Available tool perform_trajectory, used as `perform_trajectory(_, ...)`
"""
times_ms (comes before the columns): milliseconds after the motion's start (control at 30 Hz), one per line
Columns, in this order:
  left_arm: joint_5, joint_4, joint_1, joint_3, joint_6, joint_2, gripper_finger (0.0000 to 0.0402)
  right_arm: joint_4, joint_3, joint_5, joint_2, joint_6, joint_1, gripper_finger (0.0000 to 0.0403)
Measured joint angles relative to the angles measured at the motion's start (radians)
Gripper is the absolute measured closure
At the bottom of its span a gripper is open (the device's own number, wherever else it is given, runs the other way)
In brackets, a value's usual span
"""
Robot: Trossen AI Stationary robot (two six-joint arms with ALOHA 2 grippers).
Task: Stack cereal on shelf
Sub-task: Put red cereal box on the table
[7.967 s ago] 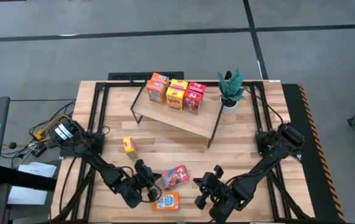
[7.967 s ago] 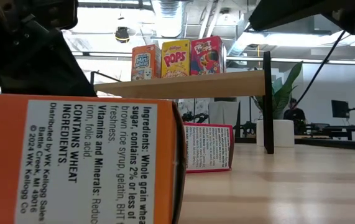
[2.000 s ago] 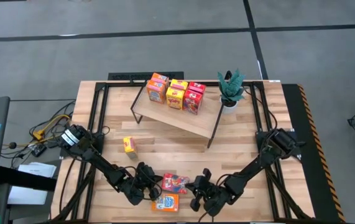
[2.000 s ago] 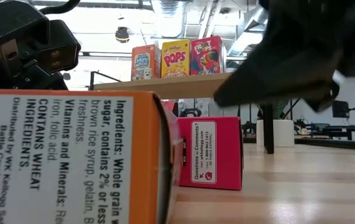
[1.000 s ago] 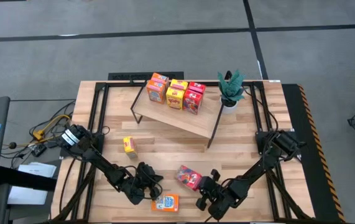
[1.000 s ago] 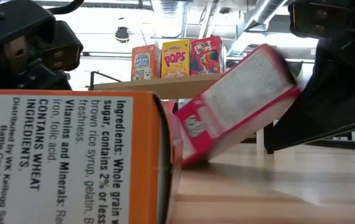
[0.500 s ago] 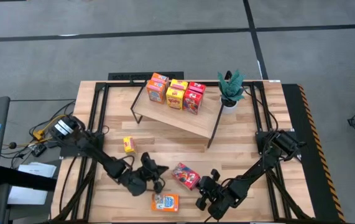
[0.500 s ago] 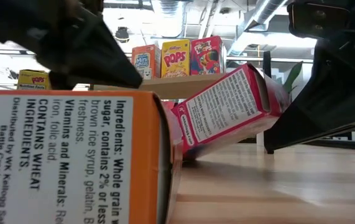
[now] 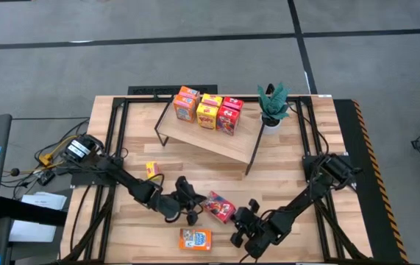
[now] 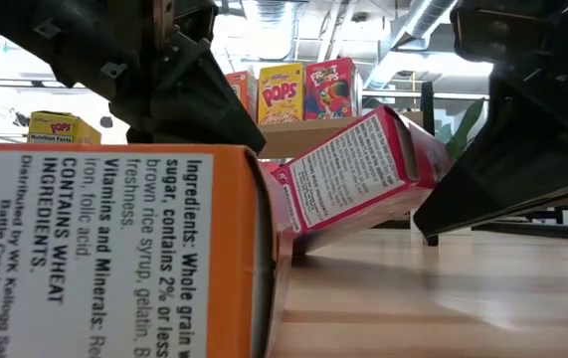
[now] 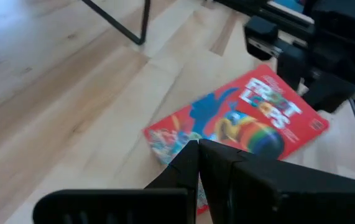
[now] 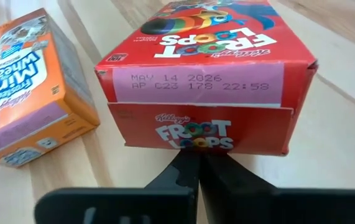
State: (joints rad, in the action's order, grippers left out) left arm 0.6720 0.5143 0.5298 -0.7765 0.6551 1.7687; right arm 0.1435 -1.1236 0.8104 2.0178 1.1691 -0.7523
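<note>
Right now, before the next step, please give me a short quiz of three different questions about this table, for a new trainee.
1. True or false: the red Froot Loops box lies flat on the table.
2. Which box lies nearest the table's front edge? A) the orange Mini-Wheats box B) the yellow Pops box C) a box on the shelf
3. Fill in: the fingers of both the left gripper and the right gripper are ____.

Key
1. False: the low view shows it tilted, one end raised.
2. A
3. shut; neither holds a box, and each sits at one end of the Froot Loops box.
</note>
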Motion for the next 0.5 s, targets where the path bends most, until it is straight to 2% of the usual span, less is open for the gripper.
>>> perform_trajectory(233,-0.021,0.049,-0.003,0.017,0.025,0.046,0.0401,-0.006,0.0,0.0,0.0,-0.026,0.013,0.0387)
perform_trajectory(300,-0.051,0.08,-0.004,0.017,0.043,0.086,0.0402,-0.008,0.0,-0.001,0.0,-0.026,0.015,0.0381)
perform_trajectory(500,-0.04,0.09,-0.002,0.014,0.099,0.114,0.0402,-0.014,0.0,-0.024,0.0,-0.026,0.013,0.0365)
